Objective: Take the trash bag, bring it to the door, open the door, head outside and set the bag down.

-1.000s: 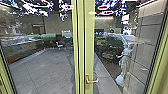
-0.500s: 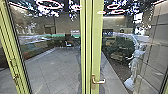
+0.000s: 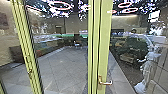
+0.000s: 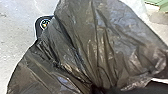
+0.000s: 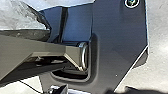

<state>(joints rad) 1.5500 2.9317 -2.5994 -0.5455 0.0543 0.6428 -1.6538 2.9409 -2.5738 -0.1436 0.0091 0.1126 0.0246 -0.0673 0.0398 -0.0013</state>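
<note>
Trash bag (image 4: 82, 45), green-framed glass door (image 3: 105, 50) ahead, chair (image 3: 78, 44) beyond glass, jaws' state unclear.

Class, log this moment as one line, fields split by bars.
Ahead: green-framed glass door | Handle: lever, no gripper on it | Left wrist view: dark trash bag, creased

Office building entrance: green-framed glass door (image 3: 105, 50), tiled floor (image 3: 62, 71), chair (image 3: 78, 44).

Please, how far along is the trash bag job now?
The pickup looks done: the trash bag bunches close to the left wrist camera, so carrying seems in hand. The door with the handle is ahead but looks closed. Opening it, going outside and setting the bag down seem left.
</note>
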